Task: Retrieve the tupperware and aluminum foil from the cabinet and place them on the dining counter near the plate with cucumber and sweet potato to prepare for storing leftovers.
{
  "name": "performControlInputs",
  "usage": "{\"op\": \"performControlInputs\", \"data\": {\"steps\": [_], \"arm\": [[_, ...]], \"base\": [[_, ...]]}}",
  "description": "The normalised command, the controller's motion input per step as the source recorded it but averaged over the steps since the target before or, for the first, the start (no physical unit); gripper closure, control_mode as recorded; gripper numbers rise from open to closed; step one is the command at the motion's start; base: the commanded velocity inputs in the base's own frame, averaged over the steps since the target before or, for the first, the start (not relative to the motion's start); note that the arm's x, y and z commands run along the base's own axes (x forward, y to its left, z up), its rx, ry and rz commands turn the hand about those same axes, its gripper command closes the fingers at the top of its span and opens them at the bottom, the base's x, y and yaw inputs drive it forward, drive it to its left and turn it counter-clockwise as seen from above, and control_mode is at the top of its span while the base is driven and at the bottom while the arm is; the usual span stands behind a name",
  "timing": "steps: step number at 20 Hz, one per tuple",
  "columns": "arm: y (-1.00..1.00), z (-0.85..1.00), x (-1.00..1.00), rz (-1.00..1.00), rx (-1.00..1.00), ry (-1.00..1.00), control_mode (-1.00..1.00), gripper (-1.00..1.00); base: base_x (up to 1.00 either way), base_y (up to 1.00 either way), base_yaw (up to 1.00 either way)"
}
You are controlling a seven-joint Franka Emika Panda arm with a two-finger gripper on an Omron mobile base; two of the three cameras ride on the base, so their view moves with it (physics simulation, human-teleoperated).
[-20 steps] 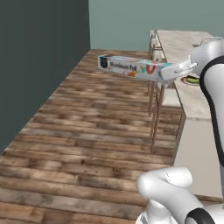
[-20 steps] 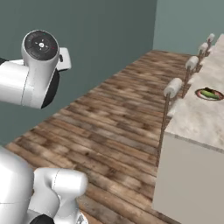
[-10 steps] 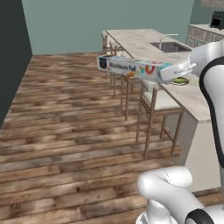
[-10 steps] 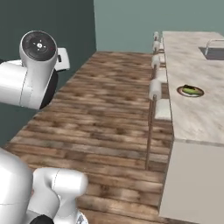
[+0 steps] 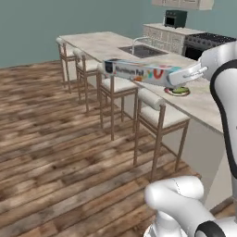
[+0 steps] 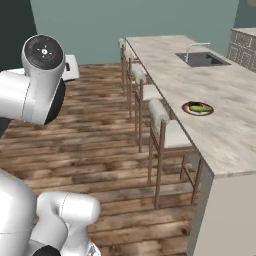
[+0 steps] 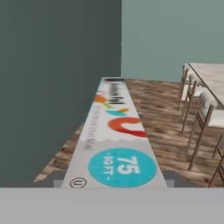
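In the left base view the aluminum foil [image 5: 141, 72] hangs level in the air, its dark end pointing left in front of the stools [image 5: 155, 119] and its teal-blue end running right into the gripper [image 5: 185, 74], which pinches the carton by that end. The box floats above the open floor, short of the dining counter [image 5: 106, 44], touching neither the top nor the stools. Just beyond and below the gripped end, the plate [image 5: 177, 91] sits on the counter with the green cucumber [image 5: 181, 89] on it. Farther along the counter lies a sink [image 5: 142, 50] with a faucet.

In the right base view the plate [image 6: 198, 108] lies on the marbled counter [image 6: 220, 100], the cucumber [image 6: 199, 106] across it, well right of the arm.

In the hand view the foil carton [image 7: 114, 140] stretches straight away from the gripper, teal circle nearest, dark end farthest, above the wooden floor [image 7: 162, 113].
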Motion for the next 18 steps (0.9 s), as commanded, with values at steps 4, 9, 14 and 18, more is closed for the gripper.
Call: {"op": "performControlInputs", "data": {"steps": [4, 9, 14, 18], "arm": [[0.0, 0.0, 0.0, 0.0, 0.0, 0.0, 1.0, 1.0], [0.0, 0.0, 0.0, 0.0, 0.0, 0.0, 1.0, 1.0], [0.0, 0.0, 0.0, 0.0, 0.0, 0.0, 1.0, 1.0], [0.0, 0.0, 0.0, 0.0, 0.0, 0.0, 1.0, 1.0]], "base": [[0.95, 0.7, -0.56], [0.92, 0.6, -0.56], [0.94, 0.66, -0.54], [0.9, 0.72, -0.5]]}}
